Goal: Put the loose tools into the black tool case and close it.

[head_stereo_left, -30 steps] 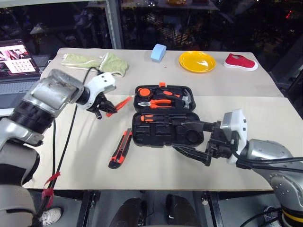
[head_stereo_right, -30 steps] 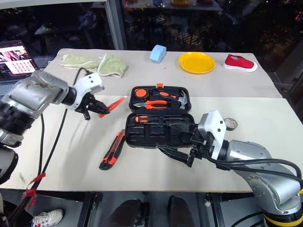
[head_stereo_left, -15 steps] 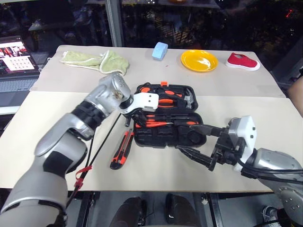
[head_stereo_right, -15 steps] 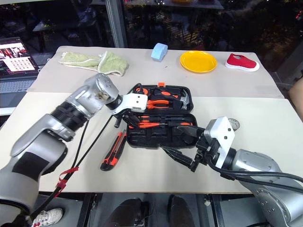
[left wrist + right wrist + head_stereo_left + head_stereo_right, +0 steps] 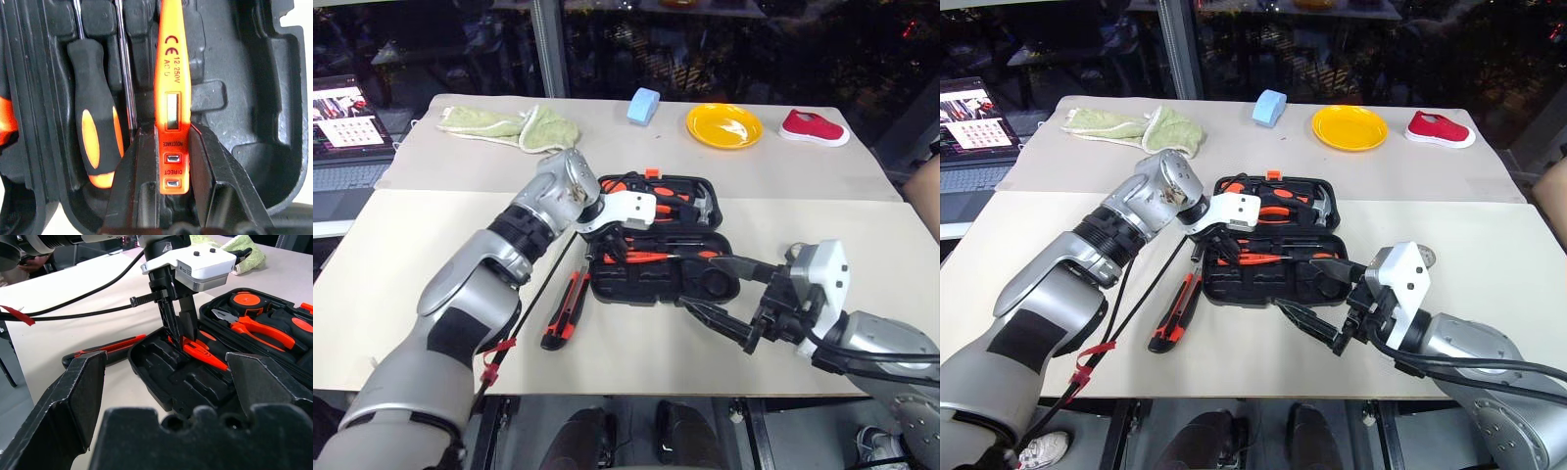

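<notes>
Utility knife lies lower left of centre on the desk. At centre, the left pincer clamps the slim orange tester screwdriver by its butt over the black tool case: light, stiff, likely slippery. Lower right, the right pincer gapes empty.

left gripper — arm reaching in from the left, wrist bent down, fingers clamped on either side of the tester screwdriver | right gripper — forearm low, pointing level, jaws spread wide with nothing between the fingers
</notes>
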Available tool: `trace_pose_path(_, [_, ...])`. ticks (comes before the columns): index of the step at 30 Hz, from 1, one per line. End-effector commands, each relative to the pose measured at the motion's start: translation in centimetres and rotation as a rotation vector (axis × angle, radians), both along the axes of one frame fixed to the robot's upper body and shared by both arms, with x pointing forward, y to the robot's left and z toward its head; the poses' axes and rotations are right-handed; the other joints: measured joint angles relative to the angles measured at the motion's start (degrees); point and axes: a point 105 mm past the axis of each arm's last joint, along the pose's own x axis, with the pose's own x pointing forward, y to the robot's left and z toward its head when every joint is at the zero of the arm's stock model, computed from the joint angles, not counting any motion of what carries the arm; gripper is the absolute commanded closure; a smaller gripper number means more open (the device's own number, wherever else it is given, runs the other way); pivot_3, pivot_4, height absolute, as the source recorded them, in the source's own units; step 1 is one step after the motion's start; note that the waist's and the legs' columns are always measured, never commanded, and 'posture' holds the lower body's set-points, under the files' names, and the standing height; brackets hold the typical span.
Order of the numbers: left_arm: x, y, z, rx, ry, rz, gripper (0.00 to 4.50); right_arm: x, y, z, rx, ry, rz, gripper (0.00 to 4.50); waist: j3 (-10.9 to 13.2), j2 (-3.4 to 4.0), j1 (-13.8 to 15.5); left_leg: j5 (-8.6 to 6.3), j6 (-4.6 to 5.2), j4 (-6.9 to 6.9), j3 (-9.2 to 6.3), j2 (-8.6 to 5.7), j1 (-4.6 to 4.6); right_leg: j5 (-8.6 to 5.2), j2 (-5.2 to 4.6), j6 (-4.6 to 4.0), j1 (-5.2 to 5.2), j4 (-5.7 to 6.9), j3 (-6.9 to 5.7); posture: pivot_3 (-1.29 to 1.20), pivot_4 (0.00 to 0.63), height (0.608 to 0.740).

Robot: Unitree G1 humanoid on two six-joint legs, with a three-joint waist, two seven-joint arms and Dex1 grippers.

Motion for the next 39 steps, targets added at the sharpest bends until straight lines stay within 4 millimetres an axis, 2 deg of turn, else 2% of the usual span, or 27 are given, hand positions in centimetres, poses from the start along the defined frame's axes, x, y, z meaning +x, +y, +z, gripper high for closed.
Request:
trace_pose_path(1, [-0.2,0.4,1.2,-0.007,-0.005,-0.016,4.08,0.1,0.1,1.1,0.006,-0.054,0.007,0.0,0.0,0.0,-0.1,0.0,0.0,0.0,0.0,0.0,0.0,0.0,0.01,0.0,-0.01,0.0,0.0,0.0,0.15,0.732])
trace_pose_path(10, [-0.6,0.6,1.0,0.007,0.012,-0.027,4.08,0.2,0.4,1.0,0.012,-0.048,0.011,0.0,0.0,0.0,0.1,-0.02,0.03,0.07,0.0,0.0,-0.02,0.01,0.01,0.01,0.0,0.02,-0.01,0.0,0.15,0.732])
trace_pose_path(11, [-0.6,0.6,1.0,0.007,0.012,-0.026,3.08,0.2,0.4,1.0,0.013,-0.048,0.009,0.0,0.0,0.0,0.1,-0.02,0.04,0.07,0.0,0.0,-0.03,0.01,0.01,0.02,-0.01,0.02,-0.01,0.0,0.15,0.732])
trace_pose_path(12, [-0.6,0.6,1.0,0.006,0.014,-0.028,2.9,0.3,0.4,0.9,0.012,-0.048,0.008,0.0,0.0,0.0,0.1,-0.02,0.04,0.08,-0.01,0.0,-0.03,0.01,0.01,0.02,0.0,0.02,-0.01,0.0,0.15,0.732])
trace_pose_path(19, [-0.6,0.1,1.3,-0.03,0.009,-0.034,0.28,0.3,0.5,0.9,0.021,-0.045,0.004,0.0,0.0,0.0,0.1,-0.02,0.03,0.09,-0.01,0.0,-0.03,0.01,0.02,0.02,0.0,0.03,0.0,0.0,0.15,0.732])
trace_pose_path(20, [-0.6,0.1,1.4,-0.037,0.007,-0.035,0.02,0.3,0.5,0.9,0.021,-0.045,0.003,0.0,0.0,0.0,0.0,-0.02,0.03,0.09,-0.01,0.0,-0.03,0.01,0.02,0.02,0.0,0.03,0.0,0.0,0.15,0.732])
trace_pose_path(25, [-0.5,-0.3,3.1,-0.146,0.008,-0.015,0.02,0.3,0.4,1.0,0.019,-0.046,0.002,0.0,0.0,0.0,0.0,-0.02,0.03,0.09,0.0,0.0,-0.02,0.01,0.03,0.02,-0.01,0.05,0.0,0.0,0.15,0.732])
trace_pose_path(28, [-0.1,0.7,3.2,-0.147,-0.015,0.001,0.02,0.3,0.4,1.0,0.018,-0.047,0.004,0.0,0.0,0.01,0.0,-0.02,0.03,0.1,-0.01,0.0,-0.01,0.01,0.03,0.02,-0.01,0.06,0.0,0.0,0.15,0.732])
trace_pose_path(31, [-0.3,1.3,2.8,-0.139,0.001,-0.016,0.69,0.2,0.3,1.0,0.015,-0.044,0.008,0.0,0.0,0.01,-0.1,-0.02,0.03,0.1,0.0,0.0,0.0,0.01,0.04,0.02,-0.01,0.08,0.0,0.0,0.15,0.732])
trace_pose_path(36, [-0.2,0.9,1.7,-0.104,-0.015,-0.045,2.52,0.2,0.3,1.1,0.017,-0.046,0.01,0.0,0.0,0.01,0.1,-0.02,0.03,0.11,0.0,0.0,0.01,0.01,0.03,0.02,0.01,0.07,-0.01,0.0,0.15,0.732])
trace_pose_path(39, [0.0,0.7,1.4,-0.083,-0.03,-0.052,2.52,0.2,0.3,1.2,0.027,-0.048,0.008,0.0,0.0,0.01,0.1,-0.02,0.03,0.16,0.0,-0.01,-0.03,0.02,0.03,0.03,0.01,0.07,-0.02,0.0,0.15,0.732])
